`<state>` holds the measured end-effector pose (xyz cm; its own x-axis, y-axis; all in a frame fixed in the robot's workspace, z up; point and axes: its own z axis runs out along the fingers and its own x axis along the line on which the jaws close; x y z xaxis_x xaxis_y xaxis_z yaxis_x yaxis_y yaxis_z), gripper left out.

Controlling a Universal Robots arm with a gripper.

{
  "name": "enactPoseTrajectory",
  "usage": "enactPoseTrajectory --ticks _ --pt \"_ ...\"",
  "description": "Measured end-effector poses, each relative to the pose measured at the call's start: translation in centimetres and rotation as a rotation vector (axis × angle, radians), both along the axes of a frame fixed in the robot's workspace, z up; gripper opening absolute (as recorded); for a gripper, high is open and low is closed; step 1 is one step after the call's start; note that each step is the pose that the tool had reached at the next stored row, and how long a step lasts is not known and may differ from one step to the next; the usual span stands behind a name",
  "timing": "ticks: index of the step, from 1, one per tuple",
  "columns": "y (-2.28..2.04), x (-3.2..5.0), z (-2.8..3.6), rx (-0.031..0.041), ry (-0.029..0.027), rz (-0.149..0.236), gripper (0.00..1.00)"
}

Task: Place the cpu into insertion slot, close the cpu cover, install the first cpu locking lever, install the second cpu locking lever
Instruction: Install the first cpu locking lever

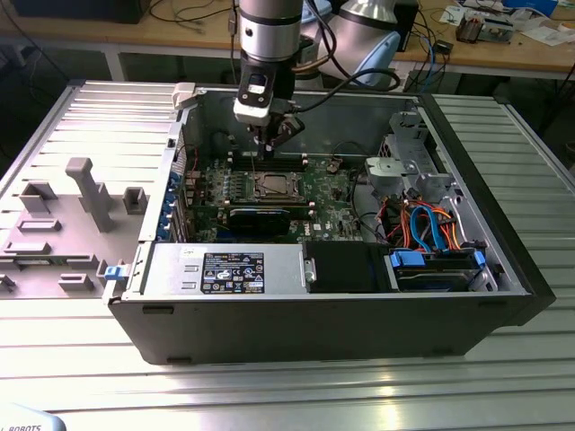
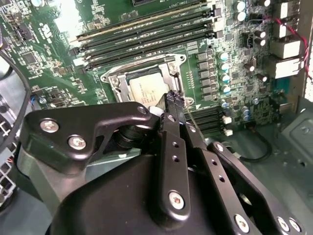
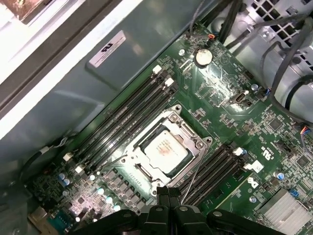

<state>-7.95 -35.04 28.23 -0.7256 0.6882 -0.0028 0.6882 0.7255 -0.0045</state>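
Note:
The cpu [image 3: 164, 150] lies flat in the insertion slot [image 1: 274, 186] on the green board, its silver-grey top showing through the window of the cpu cover [image 3: 190, 133]. The cover lies down over it in both wrist views, cpu [image 2: 145, 91] and cover [image 2: 119, 81]. My gripper [image 3: 169, 192] hangs just above the socket's edge with its black fingers pressed together, shut. A thin wire locking lever [image 3: 194, 175] stands up beside the fingertips [image 2: 172, 96]; I cannot tell whether it is pinched. In the exterior view my gripper [image 1: 266, 144] is inside the open computer case above the socket.
Long black memory slots [image 3: 126, 113] run along both sides of the socket. Case walls [image 1: 296, 296] ring the board. A drive cage with blue and orange cables [image 1: 431, 220] sits at the exterior view's right. A grey fixture plate [image 1: 63, 215] lies outside the case at that view's left.

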Motion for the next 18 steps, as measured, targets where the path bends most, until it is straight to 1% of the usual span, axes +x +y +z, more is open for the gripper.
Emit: enactPoseTrajectory --ticks 3,5,7,8,9,18 --pt "-0.02 -0.14 0.0 -0.0001 0.0001 0.039 0.11" --pt "-0.02 -0.17 -0.01 0.0 0.0 0.071 0.11" --pt "-0.02 -0.18 -0.01 -0.0001 0.0001 0.108 0.11" --pt "-0.02 -0.2 -0.01 -0.0001 0.0 0.137 0.11" --pt "-0.02 -0.2 -0.01 -0.0001 0.0001 0.15 0.11" --pt "-0.02 -0.21 -0.01 -0.0001 0.0 0.154 0.11"
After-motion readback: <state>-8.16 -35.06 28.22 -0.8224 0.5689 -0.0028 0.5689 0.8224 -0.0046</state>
